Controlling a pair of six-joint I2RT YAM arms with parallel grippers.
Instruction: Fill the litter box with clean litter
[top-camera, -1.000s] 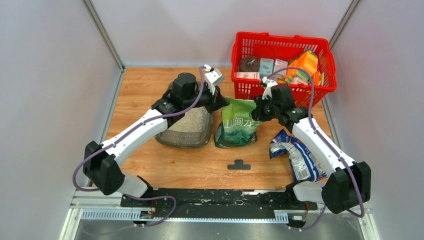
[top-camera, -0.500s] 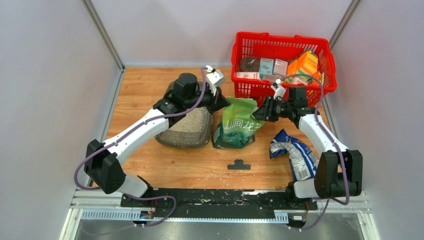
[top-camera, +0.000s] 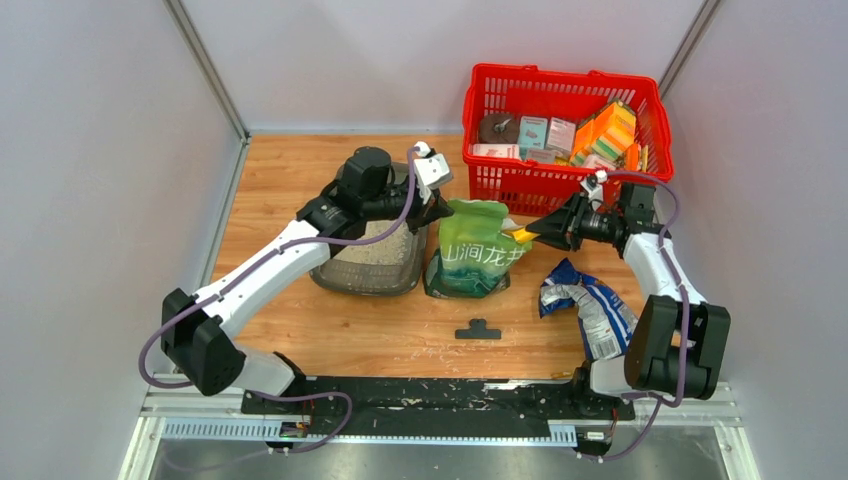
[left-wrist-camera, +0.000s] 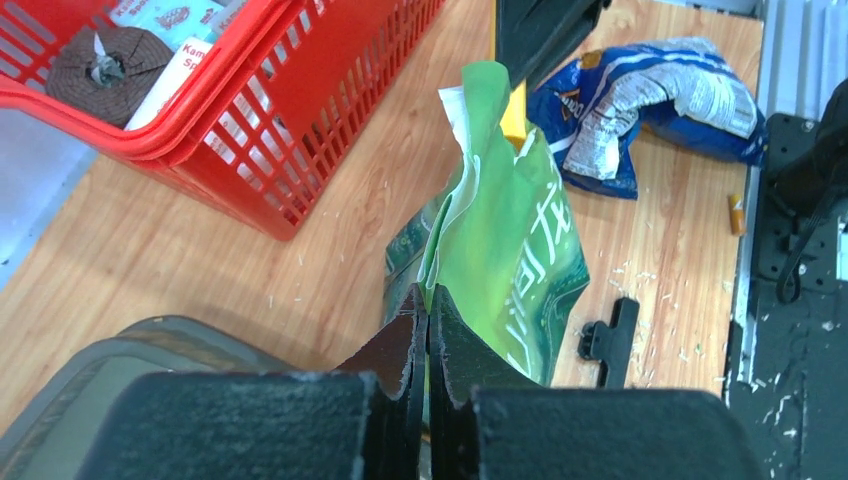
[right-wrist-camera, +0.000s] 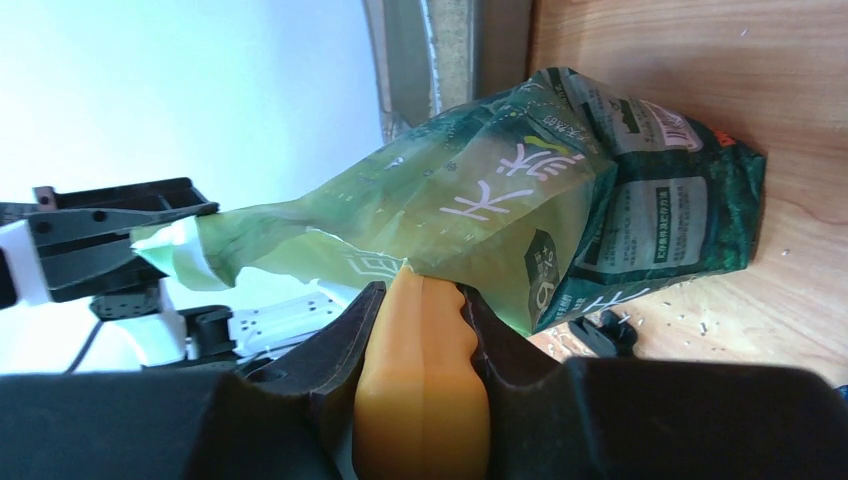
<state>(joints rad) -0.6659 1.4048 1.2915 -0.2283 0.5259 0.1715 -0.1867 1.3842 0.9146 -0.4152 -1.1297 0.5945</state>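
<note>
The dark grey litter box (top-camera: 372, 272) sits left of centre with pale beige litter (top-camera: 385, 243) in it; the left arm covers its far part, and its rim shows in the left wrist view (left-wrist-camera: 150, 335). A green litter bag (top-camera: 478, 255) stands beside it. My left gripper (top-camera: 432, 208) is shut on the bag's top left edge (left-wrist-camera: 428, 300). My right gripper (top-camera: 537, 231) is shut on an orange-yellow plastic piece (right-wrist-camera: 420, 380) whose tip touches the bag's top right (right-wrist-camera: 520, 200).
A red plastic basket (top-camera: 565, 100) of boxes stands at the back right, close behind the bag. A crumpled blue bag (top-camera: 590, 310) lies at the right. A black clip (top-camera: 478, 329) lies on the wood in front of the green bag.
My right arm has turned its gripper and moved it a little to the right, with the orange-yellow piece still at the bag's top. My left gripper keeps its hold and has barely moved.
</note>
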